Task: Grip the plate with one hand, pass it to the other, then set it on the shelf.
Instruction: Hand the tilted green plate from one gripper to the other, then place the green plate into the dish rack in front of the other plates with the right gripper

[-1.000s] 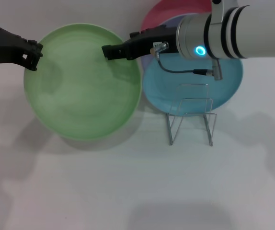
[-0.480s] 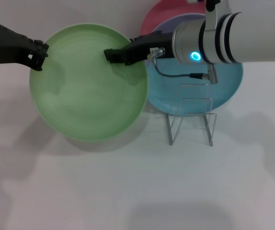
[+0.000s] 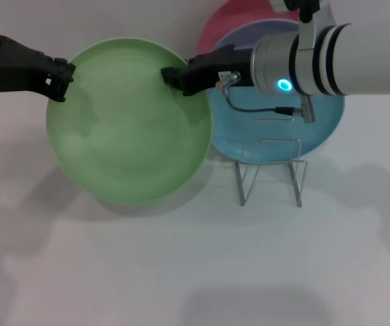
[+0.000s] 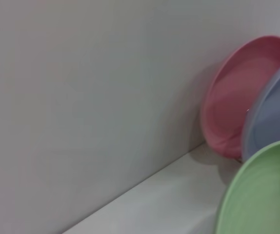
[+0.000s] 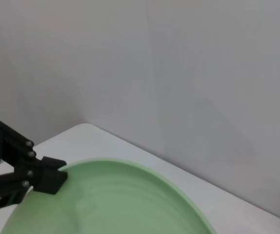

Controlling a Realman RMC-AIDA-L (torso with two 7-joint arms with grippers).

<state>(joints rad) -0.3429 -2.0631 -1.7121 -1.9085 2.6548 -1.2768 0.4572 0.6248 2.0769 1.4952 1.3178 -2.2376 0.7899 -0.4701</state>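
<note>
The light green plate (image 3: 130, 136) is held up above the white table, tilted toward me. My left gripper (image 3: 64, 73) is shut on its left rim. My right gripper (image 3: 171, 76) reaches in from the right and lies across the plate's upper right rim. The right wrist view shows the plate (image 5: 120, 204) close below, with the left gripper (image 5: 47, 178) on its far rim. The plate's edge also shows in the left wrist view (image 4: 262, 195). The wire shelf (image 3: 271, 163) stands on the table to the right of the plate.
A turquoise plate (image 3: 317, 129), a lavender plate (image 3: 263, 30) and a pink plate (image 3: 225, 20) stand in the back of the shelf. The pink plate (image 4: 237, 97) and lavender plate (image 4: 276, 112) also show in the left wrist view. White table lies in front.
The plate and both grippers have shifted a little to the right together, toward the shelf. The shelf and the plates in it have not moved.
</note>
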